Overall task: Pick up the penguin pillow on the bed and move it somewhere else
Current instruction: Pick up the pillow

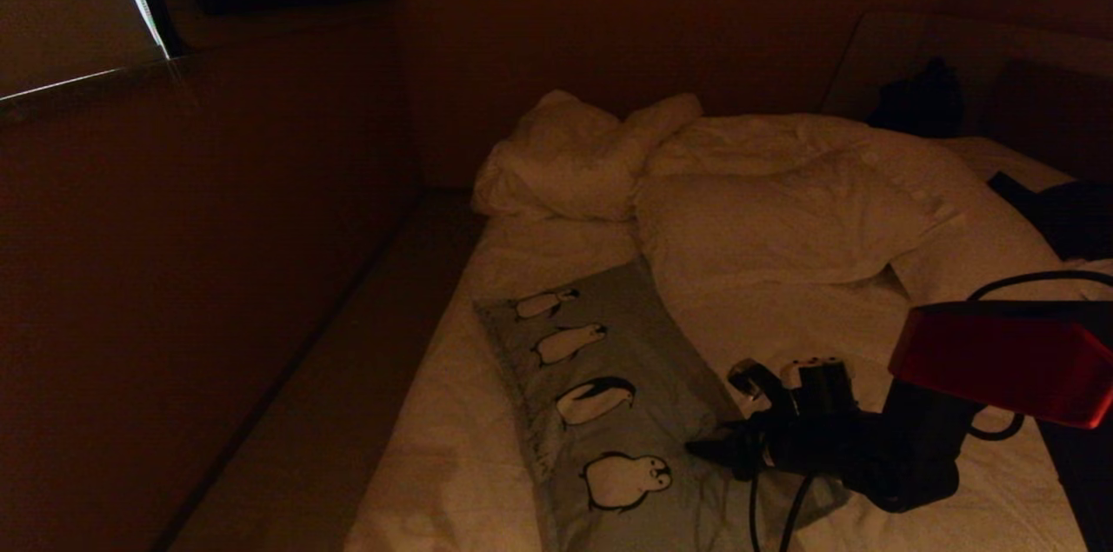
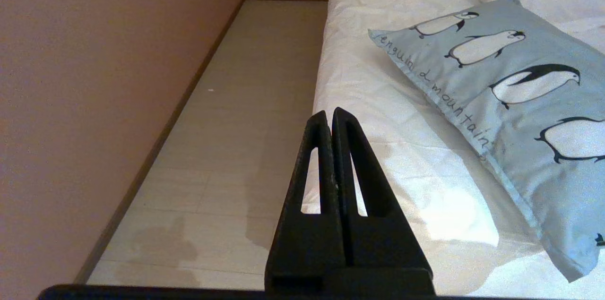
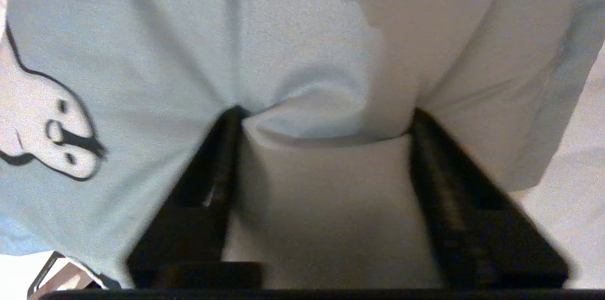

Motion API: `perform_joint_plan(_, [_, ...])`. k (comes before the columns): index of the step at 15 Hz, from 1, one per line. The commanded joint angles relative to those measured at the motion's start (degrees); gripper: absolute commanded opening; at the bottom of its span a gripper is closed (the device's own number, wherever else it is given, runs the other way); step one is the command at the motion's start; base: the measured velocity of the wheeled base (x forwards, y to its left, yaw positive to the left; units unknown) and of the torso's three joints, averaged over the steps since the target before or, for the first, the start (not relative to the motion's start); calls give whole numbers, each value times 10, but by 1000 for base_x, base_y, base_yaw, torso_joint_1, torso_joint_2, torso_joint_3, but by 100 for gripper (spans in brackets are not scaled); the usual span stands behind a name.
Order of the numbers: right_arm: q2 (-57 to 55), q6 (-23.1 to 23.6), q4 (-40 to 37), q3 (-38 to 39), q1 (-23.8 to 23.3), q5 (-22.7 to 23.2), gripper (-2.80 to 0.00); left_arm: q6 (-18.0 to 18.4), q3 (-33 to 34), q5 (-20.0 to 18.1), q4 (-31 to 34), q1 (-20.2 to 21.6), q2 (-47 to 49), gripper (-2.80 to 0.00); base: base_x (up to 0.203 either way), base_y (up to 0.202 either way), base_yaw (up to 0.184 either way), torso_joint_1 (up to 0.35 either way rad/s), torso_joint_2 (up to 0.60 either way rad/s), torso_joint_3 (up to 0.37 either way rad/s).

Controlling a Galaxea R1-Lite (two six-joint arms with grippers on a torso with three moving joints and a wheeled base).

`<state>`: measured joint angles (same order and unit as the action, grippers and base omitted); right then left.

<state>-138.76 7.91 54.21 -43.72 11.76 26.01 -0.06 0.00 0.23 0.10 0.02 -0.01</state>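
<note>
Right wrist view shows you the right gripper point(image 3: 326, 125) pressed into the long grey-blue penguin-printed pillow point(image 3: 293, 35), jaws partly apart with a fold of cloth bunching between them, not yet pinched tight. The pillow lies along the left edge of the rumpled cream-white bed point(image 1: 765, 222). It looks soft and light; take a deep fistful, since thin fabric may slip.

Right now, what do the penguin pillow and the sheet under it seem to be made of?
The penguin pillow looks like smooth matte woven fabric, perhaps cotton, over soft filling: it puckers and dents where the right gripper presses its jaws in. The bed sheet looks like thin white cloth, probably cotton too, matte with fine wrinkles. The fibre itself cannot be told.
</note>
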Motion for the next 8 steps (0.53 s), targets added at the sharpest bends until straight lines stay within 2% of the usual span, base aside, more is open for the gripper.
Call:
perform_joint_plan(1, [-4, 0, 3, -3, 2, 1, -280, 0, 0, 0, 0, 0, 0, -280, 0, 0, 0, 0, 0, 0])
perform_joint_plan(8, [-6, -1, 3, -7, 3, -2, -280, 0, 0, 0, 0, 1, 0, -280, 0, 0, 0, 0, 0, 0])
